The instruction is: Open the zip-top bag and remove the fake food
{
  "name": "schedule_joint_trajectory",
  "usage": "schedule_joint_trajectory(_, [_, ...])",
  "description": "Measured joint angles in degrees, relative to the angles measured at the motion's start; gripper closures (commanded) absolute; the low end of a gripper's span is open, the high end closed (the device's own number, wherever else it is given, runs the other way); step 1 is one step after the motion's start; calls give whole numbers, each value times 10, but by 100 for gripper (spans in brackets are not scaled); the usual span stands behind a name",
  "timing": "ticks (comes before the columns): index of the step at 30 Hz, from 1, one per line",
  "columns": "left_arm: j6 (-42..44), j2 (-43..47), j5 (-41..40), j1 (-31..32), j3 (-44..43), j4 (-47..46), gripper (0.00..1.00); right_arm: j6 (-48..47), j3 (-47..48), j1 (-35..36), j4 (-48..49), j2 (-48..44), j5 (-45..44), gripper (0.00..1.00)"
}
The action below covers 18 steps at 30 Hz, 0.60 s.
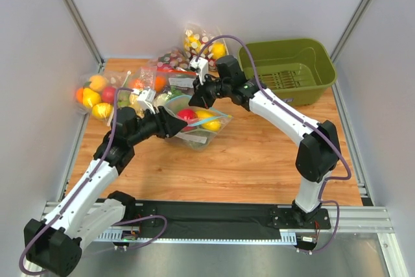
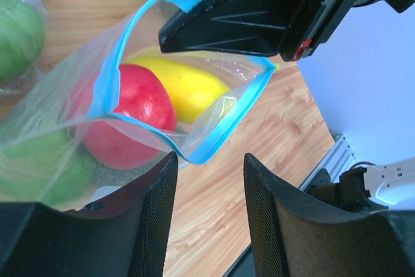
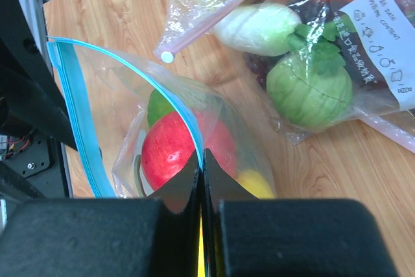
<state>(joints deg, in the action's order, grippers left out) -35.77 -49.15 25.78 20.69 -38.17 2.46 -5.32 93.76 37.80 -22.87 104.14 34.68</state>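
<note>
The zip-top bag point(image 1: 198, 128) lies mid-table with its teal-blue zipper mouth pulled open. Inside it are fake food pieces: a red ball point(image 3: 170, 150), a yellow lemon point(image 2: 185, 89) and a green ball point(image 3: 157, 105). My right gripper point(image 3: 200, 157) is shut on the far zipper strip and holds that rim up; it also shows in the top view point(image 1: 198, 98). My left gripper point(image 2: 209, 163) is open, and the near zipper edge point(image 2: 198, 150) sits just past its fingertips, not between them. It lies at the bag's left side in the top view point(image 1: 176, 124).
Other clear bags of toy fruit lie at the back left point(image 1: 97, 95), one with a pink-red zipper point(image 3: 214, 4) and one holding a green leafy vegetable point(image 3: 310, 89). A polka-dot bag point(image 1: 194, 40) and an olive green bin point(image 1: 288, 69) stand at the back.
</note>
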Motion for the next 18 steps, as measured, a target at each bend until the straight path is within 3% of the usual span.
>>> schedule_joint_trajectory(10, [-23, -28, -50, 13, 0, 20, 41, -1, -15, 11, -1, -16, -24, 100])
schedule_joint_trajectory(18, [-45, -36, -85, 14, 4, -7, 45, -9, -37, 26, -1, -30, -26, 100])
